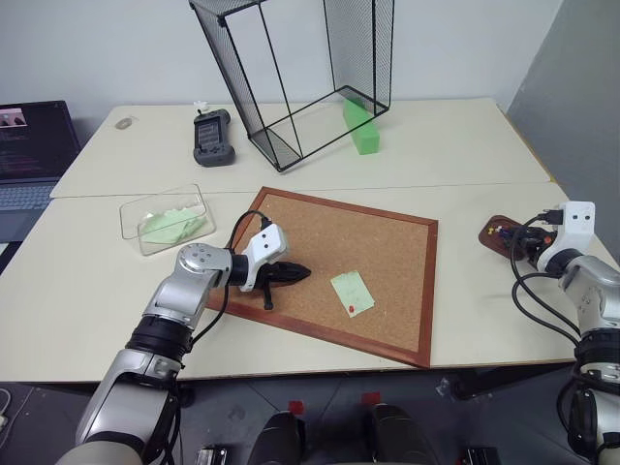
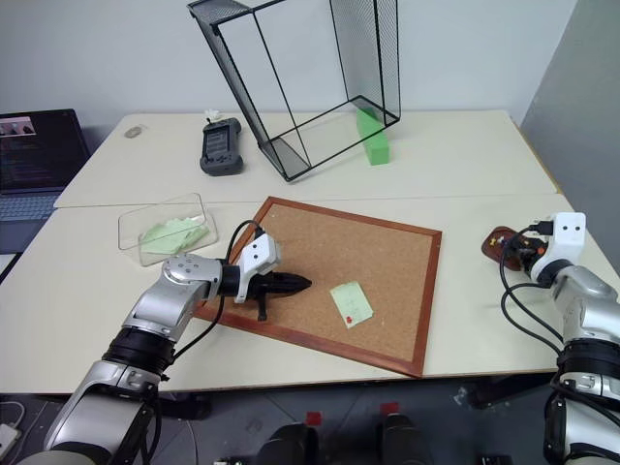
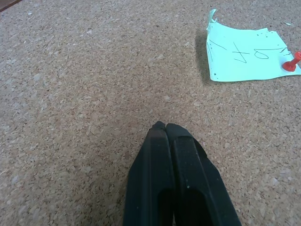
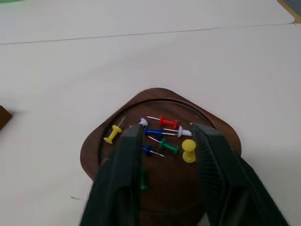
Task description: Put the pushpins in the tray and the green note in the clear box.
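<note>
The green note (image 1: pixel 352 293) lies flat on the corkboard (image 1: pixel 329 242), straight ahead of the left gripper (image 1: pixel 300 273), whose jaws are pressed together and hold nothing. From those closed tips, hovering just over the cork, the slip sits a short way off toward the robot's right, with bare cork between. One red pushpin (image 3: pixel 291 63) stands in the note's near edge, on the robot's side, so it looks as if it pins the paper down. The slip's long axis runs roughly across the gripper's line of approach in the left wrist view, and the far edge curls up a little at one corner.

The left arm is clearly the nearer one. The right gripper (image 4: pixel 164 134) is well apart, over the tray (image 4: pixel 94 146) on the surface beyond the corkboard's right side, its jaws spread to either side of a scatter of coloured pins: red, blue, green, yellow and white. Nothing is pinched between them.

My reading is that the red pin has to come out before the note can be lifted, and it stands at the paper's right edge as the left jaws see it. The clear box (image 1: pixel 167 221), already holding pale green paper, sits on the surface off the corkboard's left corner, behind the left arm.
</note>
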{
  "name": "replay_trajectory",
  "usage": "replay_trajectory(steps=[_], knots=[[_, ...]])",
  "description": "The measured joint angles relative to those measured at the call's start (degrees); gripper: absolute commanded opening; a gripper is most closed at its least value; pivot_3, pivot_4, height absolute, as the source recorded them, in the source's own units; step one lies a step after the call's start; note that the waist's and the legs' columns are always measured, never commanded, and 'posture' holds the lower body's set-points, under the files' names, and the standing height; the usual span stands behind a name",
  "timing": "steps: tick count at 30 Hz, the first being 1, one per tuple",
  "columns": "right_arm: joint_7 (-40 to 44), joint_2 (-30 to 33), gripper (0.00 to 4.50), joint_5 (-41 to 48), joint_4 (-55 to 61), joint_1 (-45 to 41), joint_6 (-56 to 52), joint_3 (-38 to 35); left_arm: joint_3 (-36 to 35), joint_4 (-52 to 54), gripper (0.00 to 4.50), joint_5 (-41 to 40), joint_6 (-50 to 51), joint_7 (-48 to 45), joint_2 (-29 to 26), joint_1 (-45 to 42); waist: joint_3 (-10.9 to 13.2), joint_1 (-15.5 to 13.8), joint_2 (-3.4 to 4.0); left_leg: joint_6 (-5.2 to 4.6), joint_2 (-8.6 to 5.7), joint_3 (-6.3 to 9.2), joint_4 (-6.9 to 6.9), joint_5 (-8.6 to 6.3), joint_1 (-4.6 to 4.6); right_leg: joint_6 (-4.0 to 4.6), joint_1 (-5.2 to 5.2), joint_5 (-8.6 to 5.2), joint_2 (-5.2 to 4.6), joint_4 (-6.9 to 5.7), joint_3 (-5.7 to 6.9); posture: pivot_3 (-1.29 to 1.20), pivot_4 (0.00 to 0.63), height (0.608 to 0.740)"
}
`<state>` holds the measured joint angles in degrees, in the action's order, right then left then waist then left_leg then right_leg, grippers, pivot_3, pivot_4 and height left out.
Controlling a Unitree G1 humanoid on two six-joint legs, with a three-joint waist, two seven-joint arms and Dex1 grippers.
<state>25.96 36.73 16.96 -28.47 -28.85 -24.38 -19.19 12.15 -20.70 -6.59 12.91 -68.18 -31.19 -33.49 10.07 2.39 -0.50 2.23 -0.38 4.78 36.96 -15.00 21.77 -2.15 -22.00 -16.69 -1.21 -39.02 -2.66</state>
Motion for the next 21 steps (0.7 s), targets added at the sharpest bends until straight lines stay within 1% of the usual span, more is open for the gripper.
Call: replay_trajectory(steps=[1,16,21], knots=[[0.00,0.00,2.56,0.01,0.00,0.01,0.00,0.00,0.00,-0.05,0.00,0.00,-0.01,-0.03,0.00,-0.03,0.00,0.00,0.00,0.00,0.00,0.00,0.00,0.00,0.00,0.00,0.00,0.00,0.00,0.00,0.00,0.00,0.150,0.740],[0.18,0.32,2.56,0.02,0.25,0.30,0.06,-0.01,0.34,-0.47,0.00,0.04,-0.64,-0.08,0.02,-0.33,0.00,-0.06,0.00,0.00,0.00,0.00,0.00,0.00,0.00,0.00,0.00,0.00,-0.02,0.00,0.00,0.00,0.150,0.740],[-0.11,0.31,2.56,-0.02,0.25,0.37,1.55,-0.84,0.44,-0.59,0.00,0.05,-0.80,-0.07,0.04,-0.40,0.00,-0.08,0.00,0.00,-0.01,0.00,0.00,0.00,0.01,0.00,0.00,0.00,-0.03,0.01,-0.01,0.00,0.150,0.740]])
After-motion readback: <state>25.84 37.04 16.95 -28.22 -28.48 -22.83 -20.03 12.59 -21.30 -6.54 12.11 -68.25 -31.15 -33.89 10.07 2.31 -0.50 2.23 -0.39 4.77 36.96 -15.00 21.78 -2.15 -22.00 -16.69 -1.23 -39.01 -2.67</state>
